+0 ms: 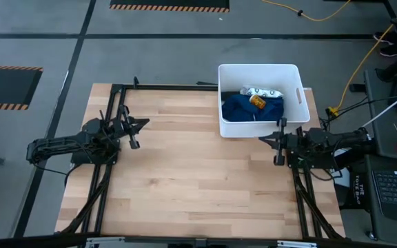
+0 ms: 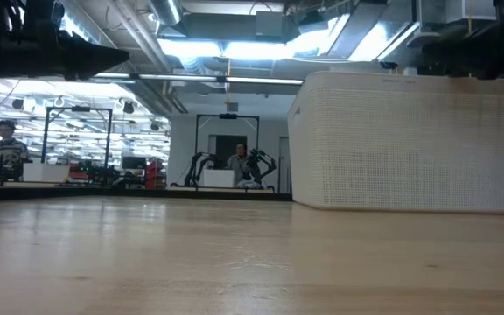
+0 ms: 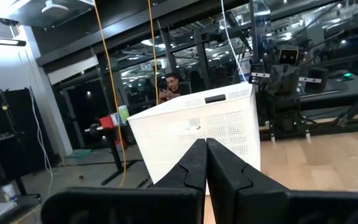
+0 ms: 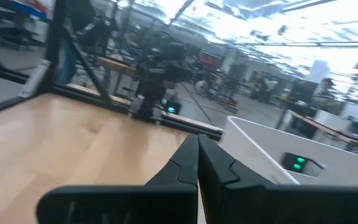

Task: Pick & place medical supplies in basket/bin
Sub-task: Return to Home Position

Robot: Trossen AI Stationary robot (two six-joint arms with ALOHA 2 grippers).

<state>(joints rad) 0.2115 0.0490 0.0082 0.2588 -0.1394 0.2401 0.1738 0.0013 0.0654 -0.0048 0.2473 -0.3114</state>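
Note:
The white bin (image 1: 259, 100) stands at the table's far right; it also shows in the low view (image 2: 409, 144) and the left wrist view (image 3: 197, 134). Inside lie the dark-blue cloth (image 1: 250, 108), a white packet with dark marks (image 1: 260, 91) and a small orange item (image 1: 257, 100) on the cloth. My left gripper (image 1: 145, 124) is at the table's left, shut, its fingertips (image 3: 205, 144) pressed together with nothing between them. My right gripper (image 1: 262, 138) is just in front of the bin's near wall, shut and holding nothing (image 4: 197, 140).
The wooden table (image 1: 185, 172) lies bare between the two arms. Black frame rails (image 1: 102, 200) run along its left and right sides. A yellow cable (image 1: 364, 55) lies on the floor beyond the right edge. A person (image 2: 234, 162) shows far off in the room.

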